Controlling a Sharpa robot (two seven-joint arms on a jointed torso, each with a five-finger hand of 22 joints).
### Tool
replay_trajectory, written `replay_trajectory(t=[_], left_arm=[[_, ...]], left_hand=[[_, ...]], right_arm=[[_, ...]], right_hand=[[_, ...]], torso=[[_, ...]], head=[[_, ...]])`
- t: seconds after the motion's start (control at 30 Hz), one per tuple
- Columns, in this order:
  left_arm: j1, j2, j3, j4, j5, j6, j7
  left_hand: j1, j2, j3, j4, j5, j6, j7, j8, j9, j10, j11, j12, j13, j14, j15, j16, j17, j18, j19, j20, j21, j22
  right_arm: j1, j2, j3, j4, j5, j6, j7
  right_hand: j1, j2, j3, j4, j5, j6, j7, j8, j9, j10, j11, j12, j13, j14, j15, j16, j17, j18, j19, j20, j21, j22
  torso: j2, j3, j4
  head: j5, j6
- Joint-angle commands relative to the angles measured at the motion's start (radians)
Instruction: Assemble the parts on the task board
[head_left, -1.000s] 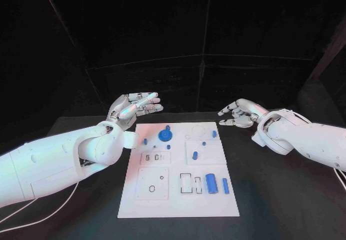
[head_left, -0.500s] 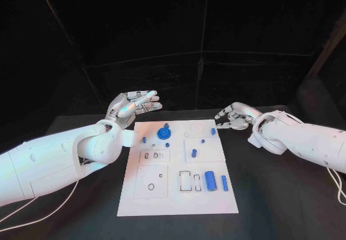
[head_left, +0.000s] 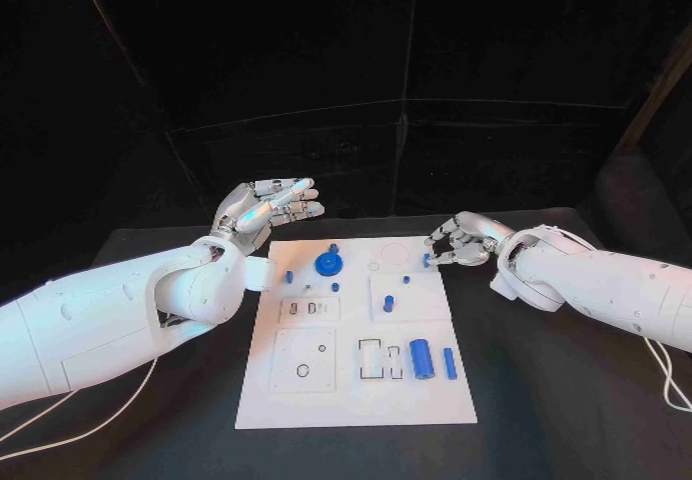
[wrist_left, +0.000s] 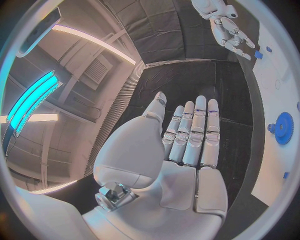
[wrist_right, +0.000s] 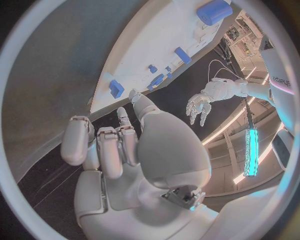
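fingers of the right hand (head_left: 464, 240) curl narrow and hold nothing; it has crept in from 3 o'clock to the small blue part (head_left: 427, 261) at the task board (head_left: 361, 400) edge, so a pick looks near. left hand (head_left: 267, 210) stays part open at 11 o'clock. a blue gear (head_left: 329, 265) and cylinder (head_left: 421, 359) lie on the board.
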Motion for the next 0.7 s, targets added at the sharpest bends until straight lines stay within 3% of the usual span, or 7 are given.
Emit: replay_trajectory(t=[0.03, 0.7], left_arm=[[0.001, 0.001, 0.001, 0.000, -0.001, 0.007, 0.012], [0.001, 0.001, 0.001, 0.002, -0.001, 0.007, 0.009]], left_hand=[[0.004, 0.005, -0.001, -0.008, -0.002, 0.001, 0.003, -0.001, -0.001, 0.003, 0.003, 0.000, -0.001, 0.007, 0.001, -0.006, 0.001, 0.015, 0.006, 0.002, -0.004, 0.001], [0.005, 0.005, -0.001, -0.010, -0.002, 0.000, 0.004, -0.002, -0.001, 0.002, 0.004, -0.001, -0.001, 0.007, 0.002, -0.007, 0.002, 0.015, 0.006, 0.002, -0.005, 0.000]], right_arm=[[0.000, 0.006, 0.001, -0.006, -0.013, 0.015, -0.007], [-0.009, 0.040, 0.001, -0.046, -0.043, 0.015, -0.045]], right_hand=[[0.006, -0.002, -0.003, -0.006, -0.006, -0.007, 0.000, -0.004, -0.001, 0.018, -0.001, -0.002, 0.135, 0.092, 0.000, -0.004, 0.209, -0.008, -0.005, -0.002, -0.006, 0.000], [0.019, 0.018, 0.006, -0.018, -0.014, 0.008, -0.001, 0.005, 0.003, 0.019, -0.002, 0.000, 0.137, 0.093, 0.000, -0.002, 0.214, -0.008, -0.002, -0.002, -0.004, 0.004]], torso=[[0.000, -0.0002, -0.0006], [-0.001, 0.0026, -0.0001]], head=[[0.000, -0.001], [0.002, -0.008]])
